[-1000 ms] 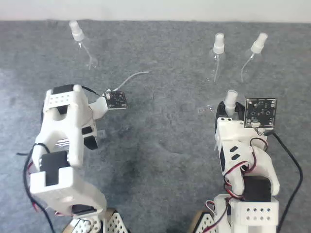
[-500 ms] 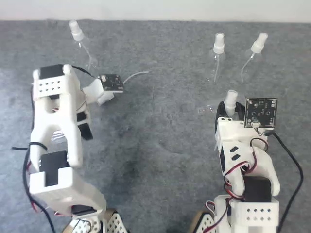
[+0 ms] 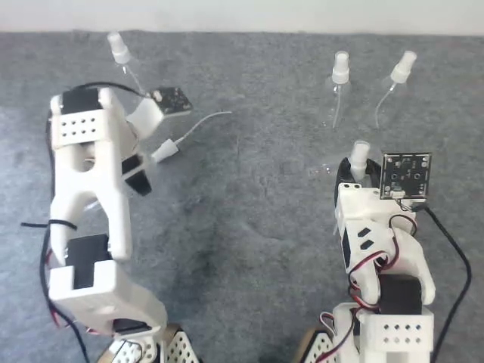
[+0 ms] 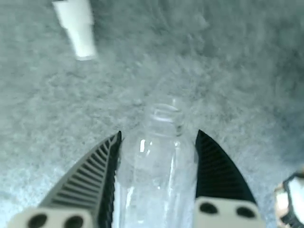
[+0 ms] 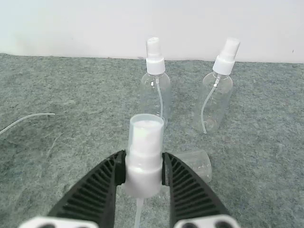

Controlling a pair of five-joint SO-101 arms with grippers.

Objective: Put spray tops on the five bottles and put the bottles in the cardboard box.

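My left gripper [image 4: 158, 137] is shut on a clear bottle [image 4: 159, 156] with an open neck and no top, held above the grey carpet at the left [image 3: 136, 172]. A loose white spray top [image 4: 76, 28] lies on the carpet just beyond it, and the high view shows this spray top [image 3: 168, 149] trailing its thin tube to the right. My right gripper [image 5: 143, 159] is shut on another spray top [image 5: 142, 147], held upright with its tube hanging below; the high view places this gripper [image 3: 355, 170] at the right. Three capped bottles stand at the back.
One capped bottle [image 3: 121, 57] stands back left, close to the left arm's wrist. Two more [image 3: 340, 76] [image 3: 401, 72] stand back right, beyond my right gripper. A clear bottle [image 5: 197, 164] lies on its side on the carpet between them and that gripper. The carpet's middle is open.
The left arm has lifted and swung toward the back with the bottle, uncovering the loose spray top on the carpet. The right arm has kept still.
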